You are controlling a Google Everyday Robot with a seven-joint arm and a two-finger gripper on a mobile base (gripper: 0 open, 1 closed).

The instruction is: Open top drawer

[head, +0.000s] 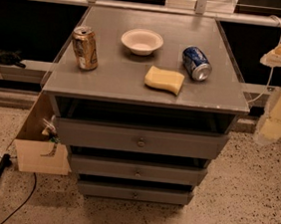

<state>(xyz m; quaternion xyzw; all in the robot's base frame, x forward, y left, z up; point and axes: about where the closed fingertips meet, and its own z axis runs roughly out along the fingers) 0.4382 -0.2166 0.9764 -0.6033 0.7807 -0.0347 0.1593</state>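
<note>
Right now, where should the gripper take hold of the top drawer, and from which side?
Probably best: grip the small round knob at the centre of the top drawer, coming straight at its front, which is flat and shows no other hold. The gripper hangs beside the cabinet at the picture's right, apart from it.

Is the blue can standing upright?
No, the blue can lies on its side beside the sponge, while the gripper hangs at the picture's right edge, apart from the top drawer.

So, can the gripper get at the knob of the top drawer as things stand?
Probably yes. The gripper hangs at the right edge of the view, beside the cabinet, and nothing shows between it and the knob of the top drawer.
</note>
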